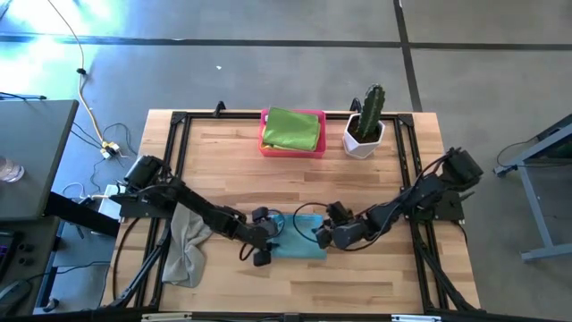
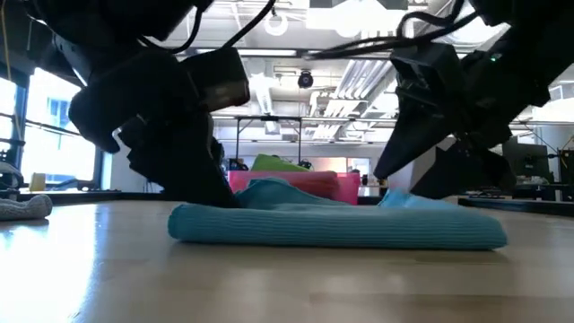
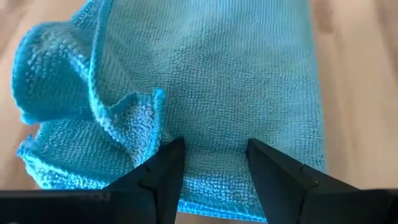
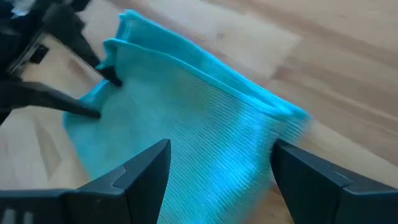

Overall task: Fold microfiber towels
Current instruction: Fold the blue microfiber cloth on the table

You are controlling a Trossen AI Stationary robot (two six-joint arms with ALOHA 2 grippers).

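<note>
- You have one wooden table [image 1: 295, 170] under both arms, with a black frame round its edge.
- You can count three towels in the top view: one blue, one grey, one green.
- The grey towel [image 1: 186, 243] lies crumpled near the table's left edge, partly under the left arm.
- The blue towel [image 1: 300, 240] lies folded and flat near the front middle of the table, between the two grippers; one corner at the left gripper's side is bunched up.
- The green towel [image 1: 291, 129] sits folded in the one pink tray [image 1: 264, 132] at the back of the table.
- One cactus in a white pot [image 1: 365, 125] stands just beside the tray, on its right.
- Your left gripper [image 1: 261, 236] is at the blue towel's left edge, fingers [image 3: 165, 171] parted and resting on the cloth, nothing pinched between them.
- Your right gripper [image 1: 323, 230] is at the towel's right edge, fingers [image 4: 146, 168] spread wide above the cloth, holding nothing.
</note>
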